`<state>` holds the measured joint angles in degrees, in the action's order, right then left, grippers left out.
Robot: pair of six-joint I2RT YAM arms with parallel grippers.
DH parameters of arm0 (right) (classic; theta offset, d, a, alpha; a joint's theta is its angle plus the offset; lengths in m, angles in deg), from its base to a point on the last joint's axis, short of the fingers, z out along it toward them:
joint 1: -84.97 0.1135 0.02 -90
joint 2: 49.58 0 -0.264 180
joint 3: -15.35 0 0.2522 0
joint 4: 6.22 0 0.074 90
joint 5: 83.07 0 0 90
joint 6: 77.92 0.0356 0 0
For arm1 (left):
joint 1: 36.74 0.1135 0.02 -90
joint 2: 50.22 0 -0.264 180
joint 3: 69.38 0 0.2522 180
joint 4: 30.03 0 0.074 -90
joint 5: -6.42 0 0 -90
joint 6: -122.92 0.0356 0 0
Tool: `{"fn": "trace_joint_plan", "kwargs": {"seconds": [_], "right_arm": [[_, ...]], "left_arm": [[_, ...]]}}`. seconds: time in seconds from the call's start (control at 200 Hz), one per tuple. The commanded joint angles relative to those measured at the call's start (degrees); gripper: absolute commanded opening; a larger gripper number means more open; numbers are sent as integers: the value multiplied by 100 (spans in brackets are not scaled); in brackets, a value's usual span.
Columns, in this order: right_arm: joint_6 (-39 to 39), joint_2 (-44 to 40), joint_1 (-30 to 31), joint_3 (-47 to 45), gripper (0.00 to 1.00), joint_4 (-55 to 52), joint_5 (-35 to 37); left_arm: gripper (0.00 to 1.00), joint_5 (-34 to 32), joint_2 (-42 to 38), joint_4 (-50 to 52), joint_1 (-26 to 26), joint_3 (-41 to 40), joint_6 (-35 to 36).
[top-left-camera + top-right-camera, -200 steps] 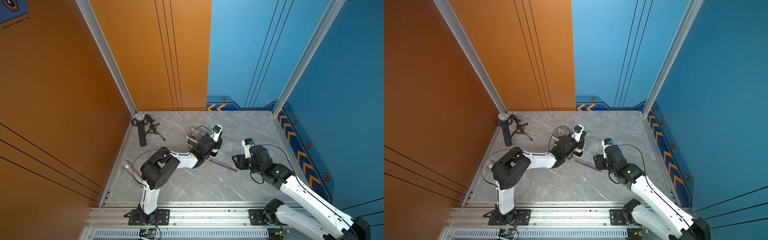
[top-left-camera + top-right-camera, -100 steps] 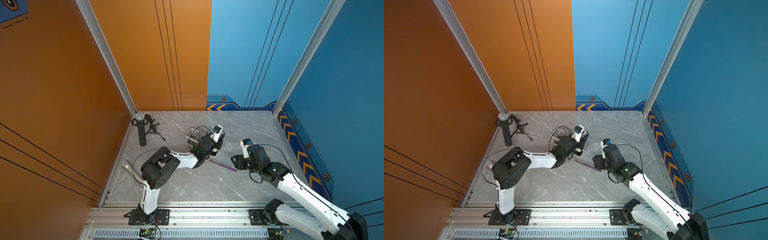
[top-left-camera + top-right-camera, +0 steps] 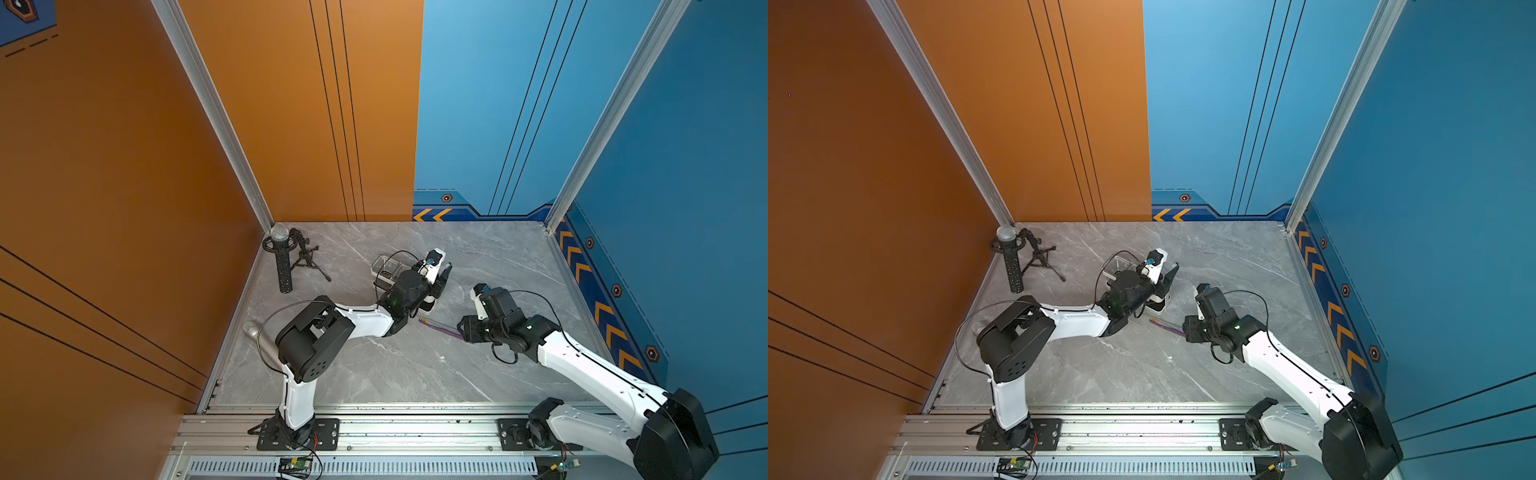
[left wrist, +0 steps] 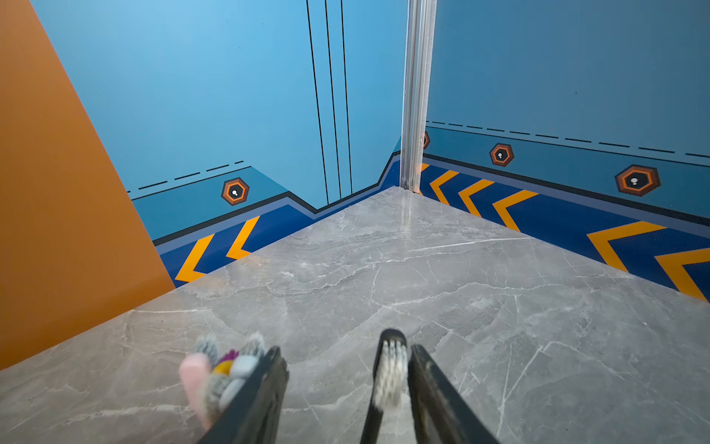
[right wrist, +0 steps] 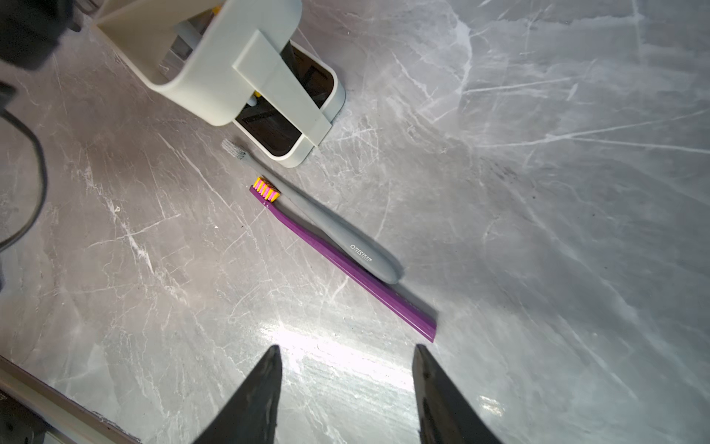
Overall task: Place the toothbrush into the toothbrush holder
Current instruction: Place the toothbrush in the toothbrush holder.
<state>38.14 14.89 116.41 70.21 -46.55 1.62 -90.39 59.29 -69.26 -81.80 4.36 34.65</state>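
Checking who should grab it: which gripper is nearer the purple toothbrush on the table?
Right. The right gripper hangs open just short of the purple toothbrush's handle end; the left gripper is up over the toothbrush holder, beyond the bristle end.

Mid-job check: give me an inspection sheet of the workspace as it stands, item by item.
Surface: grey marble tabletop, no spills seen.
Job's things: white toothbrush holder by the left arm. Purple toothbrush and grey toothbrush lie side by side on the tabletop just outside it. Dark-framed brush head stands between the left jaws, with a cluster of brush heads beside them.
Clutter: microphone on black stand in the far corner; metal cylinder at the table's edge.
Grippers: left gripper open; right gripper open, empty, near the purple toothbrush's tail.
Cables: black cable looped on each arm.
Surroundings: orange wall, blue wall.
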Motion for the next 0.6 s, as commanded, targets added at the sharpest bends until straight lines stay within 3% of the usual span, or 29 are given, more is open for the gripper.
{"fn": "trace_joint_plan", "kwargs": {"seconds": [0.0, 0.245, 0.596], "right_arm": [[-167, 158, -10, 122, 54, -110, -44], [-183, 1113, -6, 243, 47, -86, 93], [-385, 2229, 268, 442, 43, 35, 336]], "left_arm": [[55, 72, -308, -115, -23, -57, 134], [56, -628, -1106, -116, -292, -549, -107], [59, -547, -2404, -97, -414, -1722, -1283]]}}
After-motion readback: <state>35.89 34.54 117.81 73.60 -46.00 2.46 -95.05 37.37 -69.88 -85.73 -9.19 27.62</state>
